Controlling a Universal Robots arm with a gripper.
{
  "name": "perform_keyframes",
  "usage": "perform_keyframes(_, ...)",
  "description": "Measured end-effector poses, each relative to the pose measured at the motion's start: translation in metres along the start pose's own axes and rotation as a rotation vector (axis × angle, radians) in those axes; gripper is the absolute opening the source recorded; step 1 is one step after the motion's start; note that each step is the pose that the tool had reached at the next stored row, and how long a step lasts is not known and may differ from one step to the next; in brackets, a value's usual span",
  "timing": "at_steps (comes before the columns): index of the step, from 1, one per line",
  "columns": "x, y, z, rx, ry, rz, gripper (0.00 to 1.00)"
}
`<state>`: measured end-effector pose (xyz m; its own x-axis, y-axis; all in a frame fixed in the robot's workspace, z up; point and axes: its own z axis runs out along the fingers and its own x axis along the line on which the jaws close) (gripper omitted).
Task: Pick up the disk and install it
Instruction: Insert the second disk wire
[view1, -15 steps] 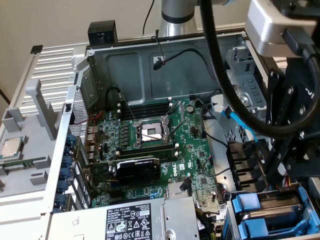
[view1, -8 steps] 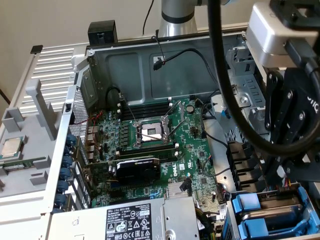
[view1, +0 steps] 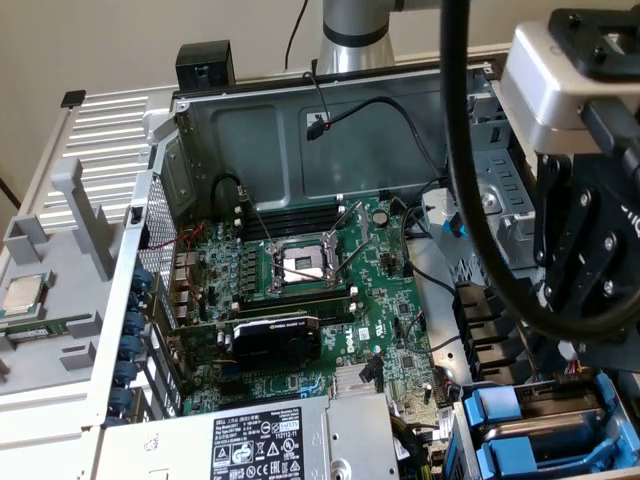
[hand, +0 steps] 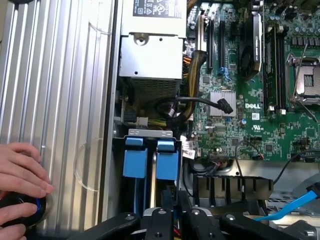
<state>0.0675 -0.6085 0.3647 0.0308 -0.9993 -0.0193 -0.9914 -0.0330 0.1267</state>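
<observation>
The end effector is hanging over the drive bay at the corner of the open computer case, its black fingers drawn close together with nothing visible between them. In the exterior view the arm's black wrist is standing at the exterior view's right, above the blue carriers.

The disk is sitting on edge in the drive bay, clipped in its blue carrier frame with the blue handle facing up. A second blue carrier is standing just beside it in the neighbouring slot. In the exterior view both blue carriers are showing at the lower right corner of the case, directly under the arm.

The green motherboard is lying flat inside the case, with the open CPU socket near its middle. The grey power-supply box with its black-and-white label is sitting along the near edge. A small square CPU chip is resting on a grey tray at the exterior view's left.

A person's hand is resting on a black round object on the ribbed metal panel beside the case.
</observation>
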Motion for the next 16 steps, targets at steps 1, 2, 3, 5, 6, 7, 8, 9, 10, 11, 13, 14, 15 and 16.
perform_keyframes(1, 0.0, -0.001, 0.0003, 0.0, -0.0004, 0.0, 0.16)
perform_keyframes(2, 0.0001, -0.0013, 0.0008, 0.0, -0.0006, 0.0, 0.16)
perform_keyframes(3, 0.0002, -0.0014, 0.0016, 0.0, -0.001, 0.0, 0.16)
perform_keyframes(5, 0.001, -0.0016, 0.0032, 0.0, -0.0024, 0.0, 0.16)
perform_keyframes(6, 0.0018, -0.0017, 0.0039, 0.0001, -0.0042, -0.001, 0.16)
perform_keyframes(7, 0.0027, -0.0018, 0.0048, 0.0002, -0.0071, -0.001, 0.16)
perform_keyframes(8, 0.0035, -0.0019, 0.0057, 0.0003, -0.0097, -0.001, 0.16)
perform_keyframes(9, 0.004, -0.002, 0.0064, 0.0003, -0.0113, -0.002, 0.16)
perform_keyframes(10, 0.0043, -0.002, 0.0068, 0.0004, -0.0123, -0.002, 0.16)
perform_keyframes(11, 0.0043, -0.002, 0.0071, 0.0004, -0.0129, -0.002, 0.16)
perform_keyframes(13, 0.0043, -0.0021, 0.0074, 0.0003, -0.0127, -0.002, 0.16)
perform_keyframes(14, 0.0044, -0.0022, 0.008, 0.0004, -0.0131, -0.002, 0.16)
perform_keyframes(15, 0.0044, -0.0023, 0.0087, 0.0007, -0.0131, -0.002, 0.16)
perform_keyframes(16, 0.0044, -0.0024, 0.0094, 0.0009, -0.0131, -0.002, 0.16)
